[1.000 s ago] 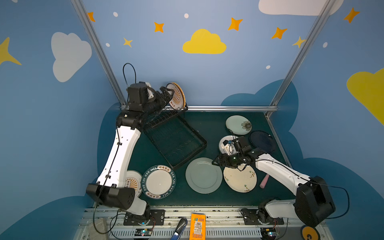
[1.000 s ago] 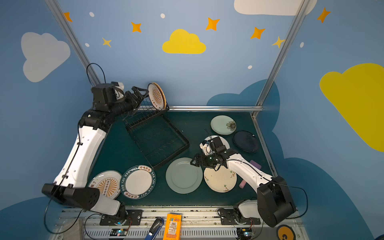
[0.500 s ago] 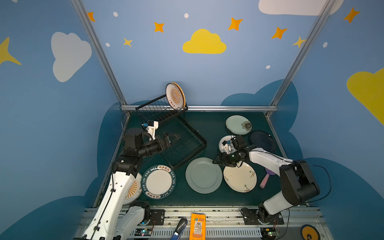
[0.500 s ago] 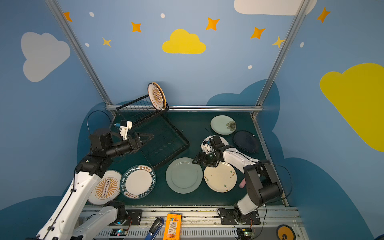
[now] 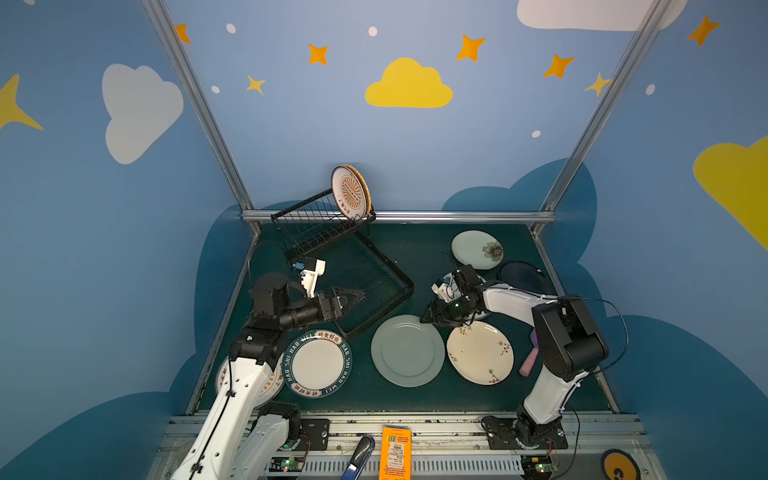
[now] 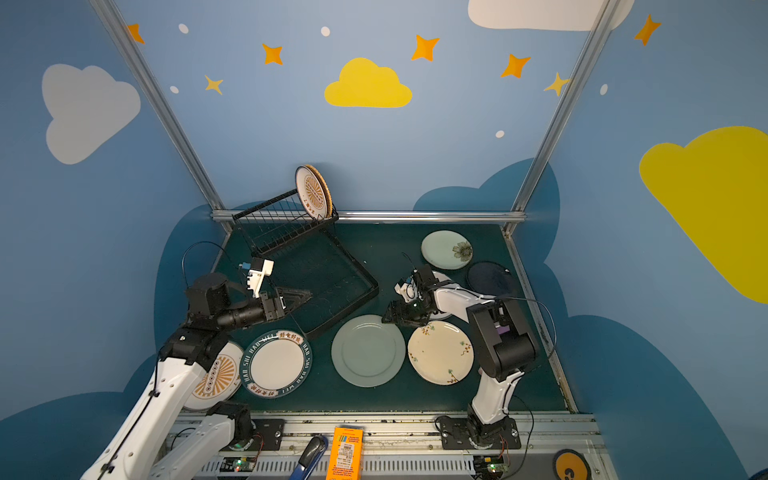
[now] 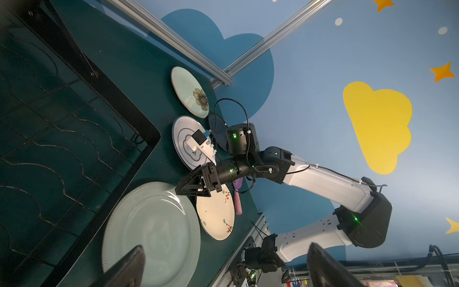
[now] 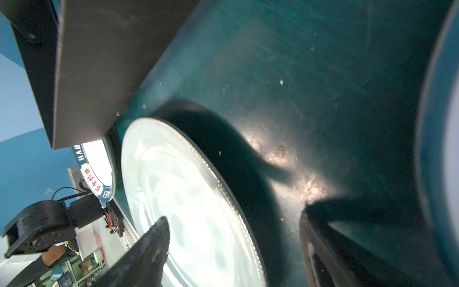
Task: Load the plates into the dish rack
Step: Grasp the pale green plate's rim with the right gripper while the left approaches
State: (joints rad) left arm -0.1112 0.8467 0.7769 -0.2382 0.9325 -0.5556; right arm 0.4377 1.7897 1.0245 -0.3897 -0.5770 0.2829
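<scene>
**DISH RACK & PLATES – STOCK ON WORKTOP**

**Container:** dish rack point(image 5: 312, 227), black wire, far-left corner of worktop point(image 5: 419, 249), set askew. Raised slot section holds 2 plates on edge at its right end. Sunburst plate point(image 5: 348, 193) in front, woven-look plate point(image 5: 366, 189) directly behind, pressed close. Flat tray part: left pincer point(image 5: 358, 296) hangs over its near side.

**Loose, lying flat, 7 pcs:**
- plain green plate point(image 5: 407, 351): front centre, just beside rack's near corner.
- cream floral plate point(image 5: 480, 353): to its right, rims nearly touching.
- lettered-rim plate point(image 5: 316, 363): to its left, far rim close to rack corner.
- 2nd sunburst plate point(image 6: 216, 376): front-left, overlapping w/ lettered-rim plate, partly hidden by left arm.
- flower-print green plate point(image 5: 477, 249): far right.
- navy plate point(image 5: 524, 277): right edge, near the flower-print one.
- white plate point(image 7: 187, 139): betw. flower-print and cream plates. Right arm's wrist covers most of it in both top views.

**Pincers:**
- Left: jaws at full spread, nothing betw. them.
- Right pincer point(image 5: 430, 319): low at plain green plate's far-right rim, jaws wide apart. In right wrist view one finger point(image 8: 154, 243) is over the plate face, the other on worktop side. No clamp on the plate. Contact: can't tell.

**Misc:** pink stick point(image 5: 528, 365) beside cream floral plate, next to right arm. Orange box point(image 5: 395, 455) on front rail.
</scene>
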